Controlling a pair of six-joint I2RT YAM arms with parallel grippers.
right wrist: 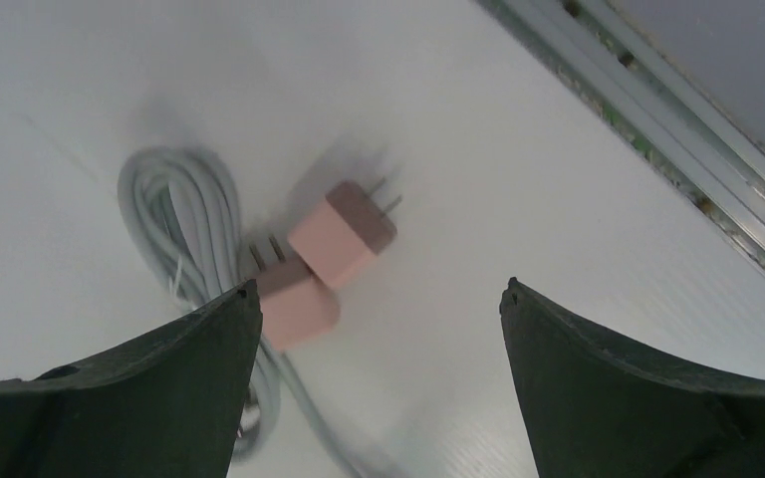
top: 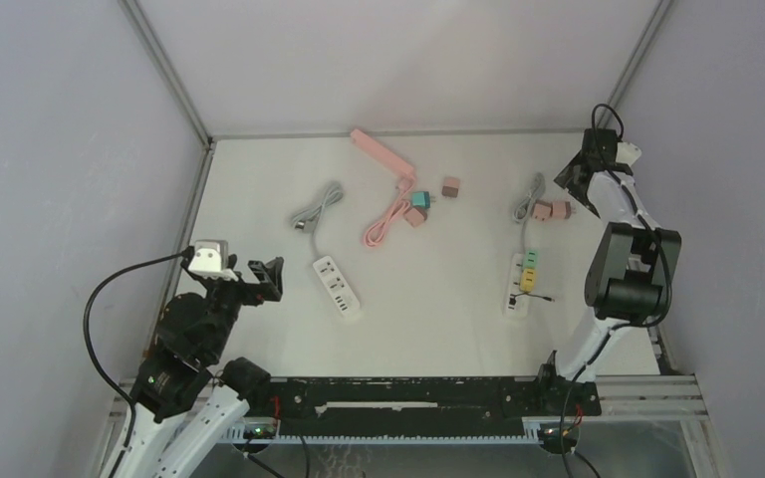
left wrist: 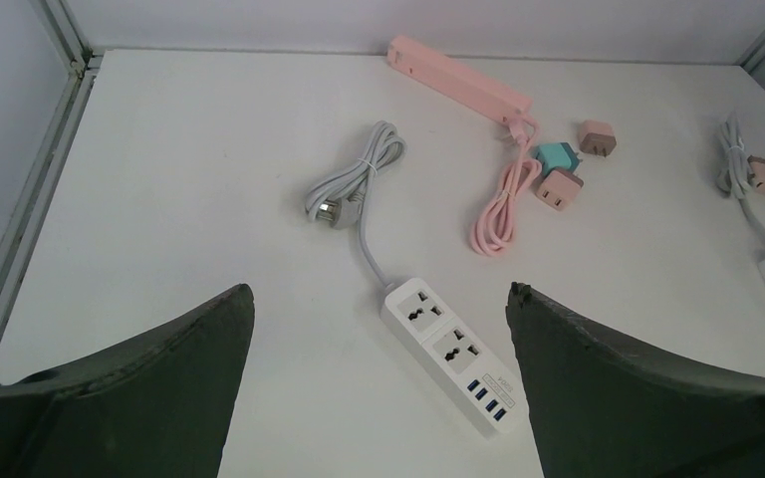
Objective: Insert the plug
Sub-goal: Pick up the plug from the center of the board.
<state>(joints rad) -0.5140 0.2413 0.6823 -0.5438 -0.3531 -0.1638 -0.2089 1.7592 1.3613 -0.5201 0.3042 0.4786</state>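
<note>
- Right pincer (right wrist: 379, 287) wide open above two adjacent pink plugs (right wrist: 344, 234): could grab both, or snag cable (right wrist: 184, 209).
- Left pincer (left wrist: 379, 289) open too (idle, empty).

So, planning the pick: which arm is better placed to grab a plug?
Right, probably: its open jaws hang over the two pink plugs; the left arm is far off.

I look down from behind overhead; left wrist views the table (left wrist: 189, 179) from afar, right wrist closely, sharing pink plugs (right wrist: 342, 234) before the right gripper (right wrist: 379, 284).
</note>
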